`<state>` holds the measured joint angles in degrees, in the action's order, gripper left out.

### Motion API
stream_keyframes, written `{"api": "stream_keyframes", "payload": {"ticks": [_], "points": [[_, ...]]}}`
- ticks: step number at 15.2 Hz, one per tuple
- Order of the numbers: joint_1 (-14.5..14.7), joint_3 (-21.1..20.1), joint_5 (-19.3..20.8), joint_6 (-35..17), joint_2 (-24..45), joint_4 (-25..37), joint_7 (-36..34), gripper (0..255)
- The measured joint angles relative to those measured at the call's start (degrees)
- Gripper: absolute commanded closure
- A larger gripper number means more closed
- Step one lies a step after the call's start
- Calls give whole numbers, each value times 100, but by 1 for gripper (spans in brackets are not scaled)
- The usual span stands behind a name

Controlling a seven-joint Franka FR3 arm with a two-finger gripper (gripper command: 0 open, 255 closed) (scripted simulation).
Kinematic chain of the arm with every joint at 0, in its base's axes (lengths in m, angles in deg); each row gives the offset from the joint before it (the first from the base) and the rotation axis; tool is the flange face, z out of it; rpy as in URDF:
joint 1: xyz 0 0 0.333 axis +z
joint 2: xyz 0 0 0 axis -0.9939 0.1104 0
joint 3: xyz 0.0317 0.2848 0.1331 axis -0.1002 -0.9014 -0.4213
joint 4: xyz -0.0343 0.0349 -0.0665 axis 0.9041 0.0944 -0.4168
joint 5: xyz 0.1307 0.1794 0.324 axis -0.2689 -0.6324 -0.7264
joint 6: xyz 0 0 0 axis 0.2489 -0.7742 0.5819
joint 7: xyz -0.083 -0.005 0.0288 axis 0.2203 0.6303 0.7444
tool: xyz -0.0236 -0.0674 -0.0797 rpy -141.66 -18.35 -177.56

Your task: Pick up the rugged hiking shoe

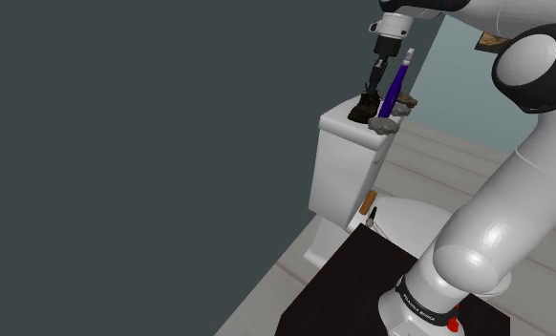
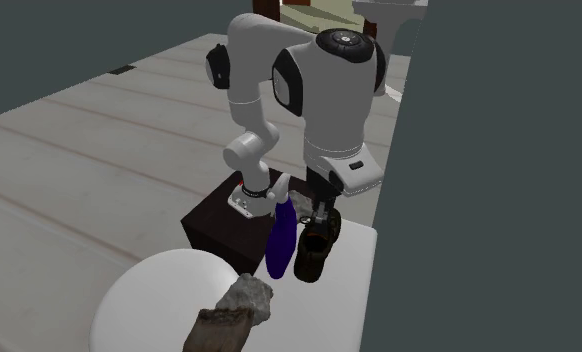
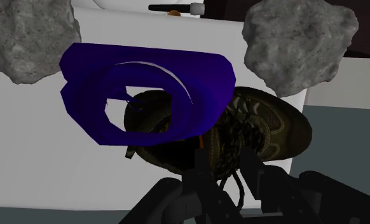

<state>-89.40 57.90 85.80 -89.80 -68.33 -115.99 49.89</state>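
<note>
The hiking shoe [image 3: 269,127] is dark olive-brown with tangled laces. It stands on the white toilet tank lid [image 1: 335,121], close beside a tall blue bottle [image 3: 145,95]. My black gripper [image 3: 227,172] has come straight down onto the shoe and is shut on its laced upper part, with the fingers [image 3: 201,173] pressing in from both sides. In the shoulder view the gripper [image 1: 374,84] sits just above the shoe [image 1: 364,108]. The second exterior view shows the shoe [image 2: 311,255] resting on the lid under the gripper [image 2: 322,225].
The blue bottle [image 1: 395,91] stands almost against the shoe. Grey rocks [image 3: 31,38] [image 3: 298,41] lie on the lid past the bottle. A dark grey wall [image 1: 152,143] runs right behind the tank. Below are the toilet bowl [image 2: 154,300] and my dark stand [image 1: 352,286].
</note>
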Motion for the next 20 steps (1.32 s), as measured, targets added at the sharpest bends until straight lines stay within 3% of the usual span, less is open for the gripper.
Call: {"api": "stream_keyframes", "payload": {"ticks": [8, 20], "points": [[-17, 26, -50, 244, 104, 327, 47, 255], [-177, 169, -389, 1351, 733, 1969, 264, 255]]}}
